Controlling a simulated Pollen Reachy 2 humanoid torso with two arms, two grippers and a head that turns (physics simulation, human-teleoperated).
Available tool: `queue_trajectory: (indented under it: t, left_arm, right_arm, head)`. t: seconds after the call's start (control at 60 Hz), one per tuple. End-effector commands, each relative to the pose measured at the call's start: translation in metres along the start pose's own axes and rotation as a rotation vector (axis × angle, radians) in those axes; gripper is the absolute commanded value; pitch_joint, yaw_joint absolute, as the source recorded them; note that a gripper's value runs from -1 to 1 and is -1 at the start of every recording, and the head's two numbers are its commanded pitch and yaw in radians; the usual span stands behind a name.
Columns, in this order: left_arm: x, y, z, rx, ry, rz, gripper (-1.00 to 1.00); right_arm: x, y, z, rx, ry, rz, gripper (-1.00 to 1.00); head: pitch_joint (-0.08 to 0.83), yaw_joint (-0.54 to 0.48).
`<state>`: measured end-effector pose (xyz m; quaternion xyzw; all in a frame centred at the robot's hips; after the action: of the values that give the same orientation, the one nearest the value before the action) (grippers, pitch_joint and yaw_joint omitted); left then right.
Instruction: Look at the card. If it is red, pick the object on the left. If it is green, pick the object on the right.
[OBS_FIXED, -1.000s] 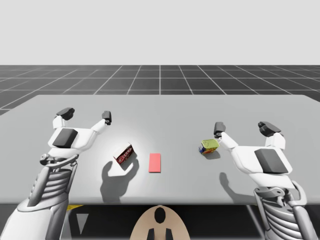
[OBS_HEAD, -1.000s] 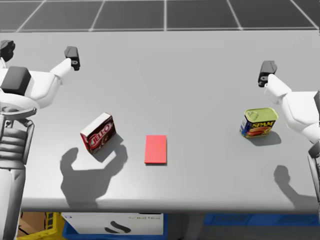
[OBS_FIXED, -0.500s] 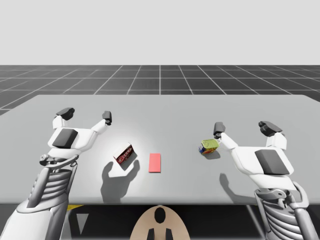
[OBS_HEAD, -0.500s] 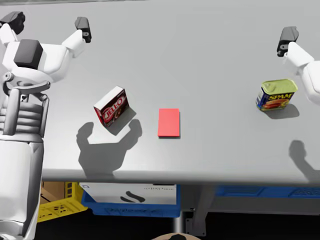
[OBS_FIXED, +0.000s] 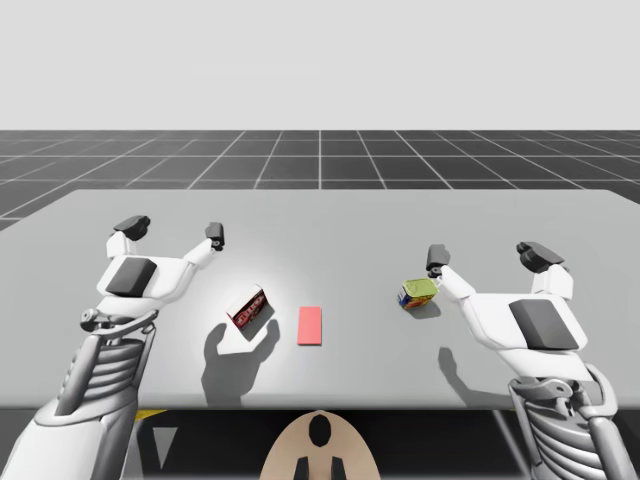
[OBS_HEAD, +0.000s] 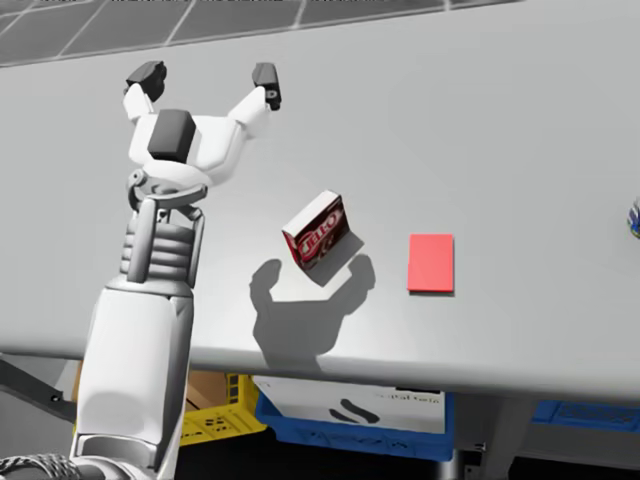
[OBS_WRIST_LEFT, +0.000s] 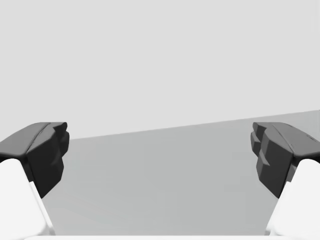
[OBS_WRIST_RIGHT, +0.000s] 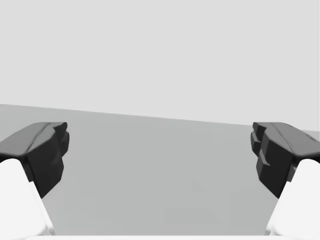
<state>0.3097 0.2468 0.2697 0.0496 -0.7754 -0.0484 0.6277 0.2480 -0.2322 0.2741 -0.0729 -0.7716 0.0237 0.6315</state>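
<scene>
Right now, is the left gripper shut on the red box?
No: in the high view the left gripper is open and apart from the red box, which rests on the table.

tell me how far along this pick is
Done: the flat red card is in view, so the target is the red-and-white cardboard box on the left. In hand: nothing; my left pincer and right pincer are both open and empty, apart from the box. Left: reach, grasp and lift the box.
</scene>
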Motion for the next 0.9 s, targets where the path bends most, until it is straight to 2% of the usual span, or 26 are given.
queue_trajectory:
  t: [0.017,0.067,0.133,0.217,0.333,0.367,0.417,0.467,0.583,0.633,0.783,0.9]
  left_arm:
    - [0.001,-0.002,0.002,-0.009,-0.003,0.005,-1.0]
    - [0.002,-0.003,0.002,-0.012,-0.002,0.007,-1.0]
    - [0.006,-0.006,0.007,-0.032,-0.002,0.03,-1.0]
    - [0.016,-0.011,0.016,-0.074,0.025,0.086,-1.0]
    - [0.023,-0.008,0.037,-0.154,0.131,0.186,-1.0]
    - [0.023,-0.005,0.042,-0.168,0.141,0.182,-1.0]
    - [0.022,0.002,0.053,-0.186,0.147,0.15,-1.0]
    - [0.018,0.011,0.068,-0.257,0.186,0.151,-1.0]
    - [0.006,0.026,0.091,-0.306,0.244,0.121,-1.0]
    - [-0.002,0.033,0.105,-0.317,0.27,0.083,-1.0]
    - [-0.019,0.043,0.127,-0.359,0.334,0.032,-1.0]
    - [-0.036,0.045,0.141,-0.381,0.389,0.025,-1.0]
  right_arm:
    - [-0.002,0.001,0.001,-0.001,0.005,-0.011,-1.0]
    - [-0.002,0.001,0.0,-0.001,0.006,-0.012,-1.0]
    - [-0.003,0.002,0.001,0.001,0.008,-0.01,-1.0]
    - [-0.004,0.002,0.001,0.001,0.011,-0.008,-1.0]
    - [-0.009,0.002,-0.002,-0.006,0.024,-0.015,-1.0]
    - [-0.01,0.002,-0.003,-0.007,0.026,-0.015,-1.0]
    - [-0.011,0.002,-0.003,-0.008,0.029,-0.015,-1.0]
    - [-0.012,0.002,-0.004,-0.01,0.032,-0.015,-1.0]
    - [-0.013,0.002,-0.004,-0.014,0.03,-0.014,-1.0]
    - [-0.014,0.002,-0.005,-0.016,0.026,-0.009,-1.0]
    - [-0.017,0.003,-0.006,-0.016,0.022,-0.004,-1.0]
    - [-0.018,0.003,-0.006,-0.017,0.018,-0.002,-1.0]
  head:
    - [0.733,0.28]
    - [0.731,0.28]
    - [0.731,0.28]
    - [0.725,0.28]
    - [0.708,0.29]
    - [0.706,0.29]
    - [0.706,0.3]
    - [0.705,0.3]
    - [0.701,0.3]
    - [0.701,0.3]
    - [0.701,0.31]
    - [0.701,0.31]
